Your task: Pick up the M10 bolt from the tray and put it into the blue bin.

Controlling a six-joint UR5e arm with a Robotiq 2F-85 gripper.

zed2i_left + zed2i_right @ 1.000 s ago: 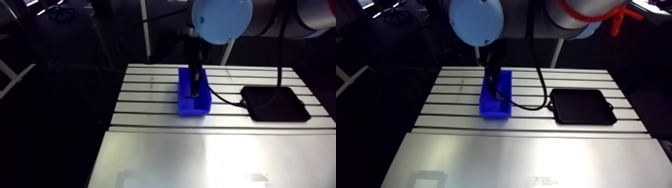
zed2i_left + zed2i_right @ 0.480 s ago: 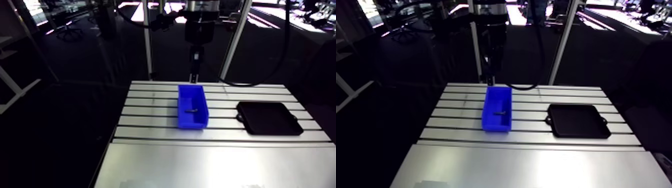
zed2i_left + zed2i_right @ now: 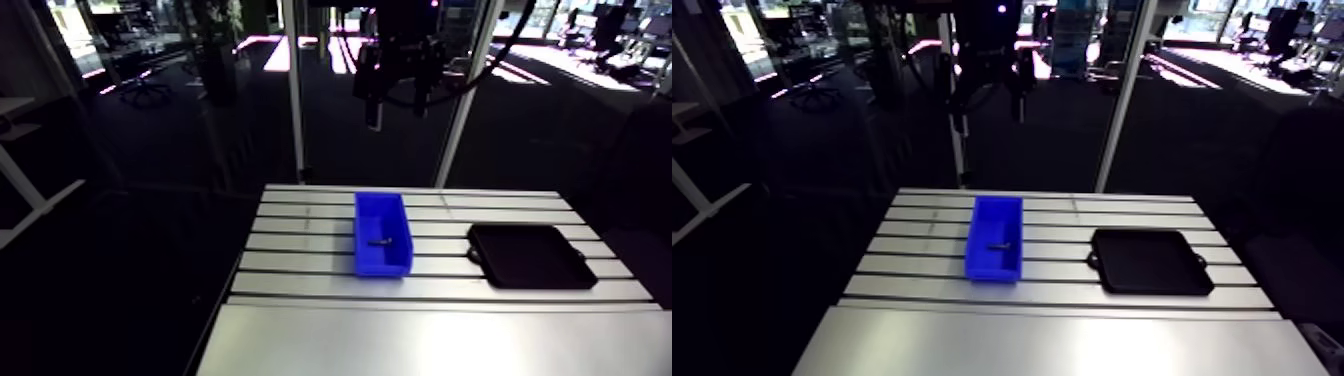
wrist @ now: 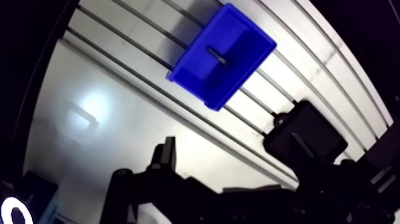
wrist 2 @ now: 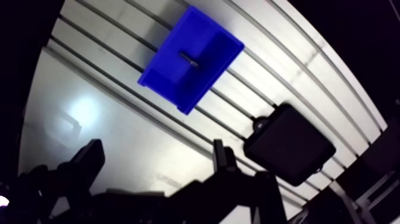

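Observation:
The blue bin point(image 3: 382, 233) stands on the slotted table point(image 3: 300, 232), left of the black tray point(image 3: 528, 256). A small dark bolt point(image 3: 380, 242) lies on the bin's floor; the wrist view shows the same bolt point(image 5: 190, 58) inside the bin point(image 5: 178, 83). High above the table's far edge hangs my gripper point(image 3: 395, 92). In the wrist view the gripper point(image 5: 155, 158) is open, its fingers point(image 5: 89, 159) wide apart with nothing between them. The tray point(image 5: 290, 143) looks bare.
A smooth metal plate point(image 3: 430, 340) covers the table's near part. Two upright white posts point(image 3: 295, 100) rise behind the table's far edge, close to the gripper.
Earlier the gripper was down inside the blue bin; it has since risen high above the table. The bolt stays in the bin. The camera view has shifted with the arm.

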